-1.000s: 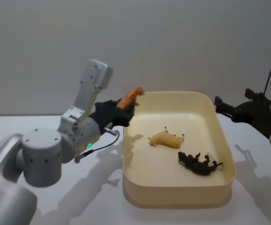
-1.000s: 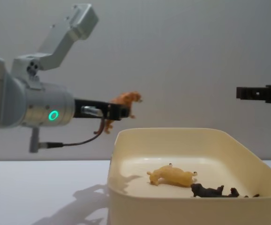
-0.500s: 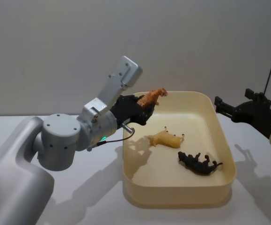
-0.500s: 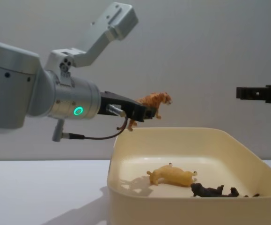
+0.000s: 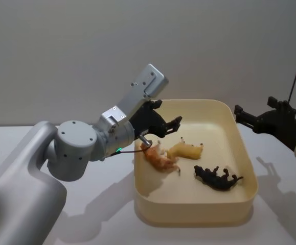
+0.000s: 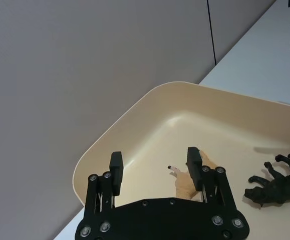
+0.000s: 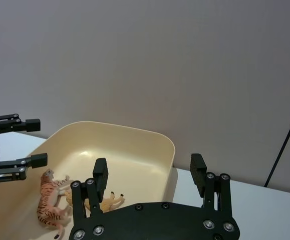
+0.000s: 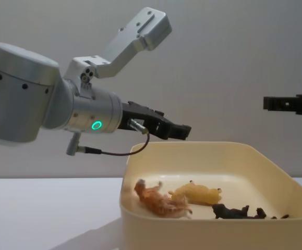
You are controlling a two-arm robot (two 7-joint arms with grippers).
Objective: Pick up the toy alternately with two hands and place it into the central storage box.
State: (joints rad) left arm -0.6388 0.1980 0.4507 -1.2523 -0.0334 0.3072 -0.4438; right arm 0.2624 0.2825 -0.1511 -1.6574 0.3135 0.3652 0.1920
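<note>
The orange tiger toy (image 5: 160,159) (image 8: 158,200) (image 7: 49,202) lies on its side on the floor of the cream central storage box (image 5: 188,217) (image 8: 203,234) (image 6: 134,110) (image 7: 134,131), near its left wall. My left gripper (image 5: 167,115) (image 8: 174,125) (image 6: 155,157) (image 7: 34,141) hovers open just above it, over the box's left side, holding nothing. My right gripper (image 5: 238,115) (image 8: 268,103) (image 7: 150,165) stays parked open, high and to the right of the box's far right corner.
A yellow toy animal (image 5: 186,150) (image 8: 197,194) (image 6: 187,182) lies beside the tiger in the box, and a black one (image 5: 219,178) (image 8: 237,212) (image 6: 277,182) lies toward the right. The box sits on a white table (image 5: 86,204), with a plain wall behind.
My left gripper carried the orange tiger rightward over the box, then opened. The tiger dropped to the box floor beside the yellow toy. The right arm has not moved.
</note>
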